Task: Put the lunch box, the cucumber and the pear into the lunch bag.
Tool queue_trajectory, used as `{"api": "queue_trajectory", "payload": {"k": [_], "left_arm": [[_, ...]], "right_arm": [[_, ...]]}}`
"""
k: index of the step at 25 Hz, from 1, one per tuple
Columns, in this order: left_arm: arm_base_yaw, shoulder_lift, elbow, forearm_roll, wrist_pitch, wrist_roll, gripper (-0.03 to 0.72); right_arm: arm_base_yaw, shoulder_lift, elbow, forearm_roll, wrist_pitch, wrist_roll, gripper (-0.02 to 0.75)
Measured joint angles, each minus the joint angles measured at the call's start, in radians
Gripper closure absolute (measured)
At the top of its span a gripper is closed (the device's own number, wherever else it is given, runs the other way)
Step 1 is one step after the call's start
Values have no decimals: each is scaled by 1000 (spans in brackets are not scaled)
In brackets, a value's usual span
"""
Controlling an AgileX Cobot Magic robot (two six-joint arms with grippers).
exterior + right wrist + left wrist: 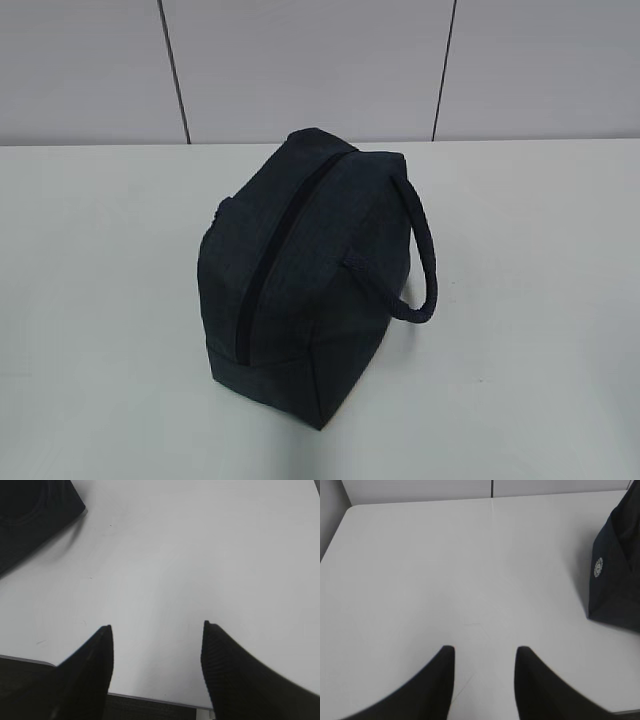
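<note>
The lunch bag (300, 275) stands near the middle of the white desk (530, 300), its zipper (268, 255) running closed along the top and its looped strap handle (425, 265) hanging toward the right edge. The left gripper (485, 652) hovers over bare desk near the front edge with its jaws parted and nothing between them – the bag's end panel, bearing a small round white logo (598, 567), sits off to its right. The right gripper (156, 627) is spread wider, also empty, with a corner of the bag at its upper left.

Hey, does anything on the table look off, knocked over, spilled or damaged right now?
Nothing stands out. The lunch bag stands upright on the table with its zipper closed and no visible damage or spill.
</note>
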Motion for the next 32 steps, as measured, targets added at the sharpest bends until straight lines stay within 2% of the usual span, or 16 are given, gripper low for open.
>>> {"api": "queue_trajectory", "payload": {"k": [32], "left_arm": [[0,0,0,0,0,0,447]], "right_arm": [[-2,0,0,0,0,0,294]]}}
